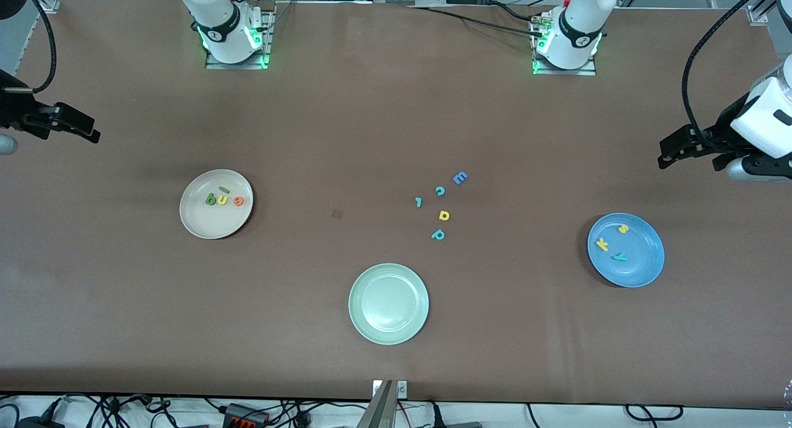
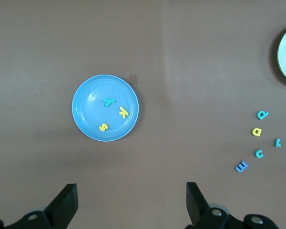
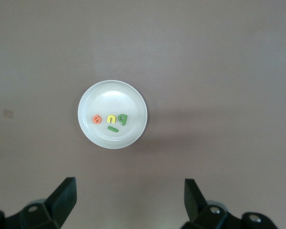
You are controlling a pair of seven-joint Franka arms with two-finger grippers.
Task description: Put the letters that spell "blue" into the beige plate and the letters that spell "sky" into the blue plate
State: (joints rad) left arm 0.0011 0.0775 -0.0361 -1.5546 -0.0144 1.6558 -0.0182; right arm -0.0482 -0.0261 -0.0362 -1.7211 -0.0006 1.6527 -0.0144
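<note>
Nearest, blue plate (image 1: 643, 273) held s, k, y (image 1: 620, 256) at left arm's end w/ b, l, u, e (image 1: 221, 199) in beige plate (image 1: 197, 221) at right arm's end, while left end effector (image 1: 690, 149) & right end effector (image 1: 68, 126) hung open, empty, above bench (image 1: 346, 137) ends.

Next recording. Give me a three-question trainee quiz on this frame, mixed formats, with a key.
1. True or false: the pale green plate holds a letter.
2. Multiple choice: which plate holds the yellow k? A) the beige plate B) the blue plate C) the pale green plate
3. Fill in: the left gripper and the right gripper both wait with jaws ____, holding nothing.

Key
1. False; it is bare. The loose letters, such as the blue capital E and the teal p, lie on the table farther from the front camera.
2. B; with the yellow s and the teal y.
3. Open.
</note>
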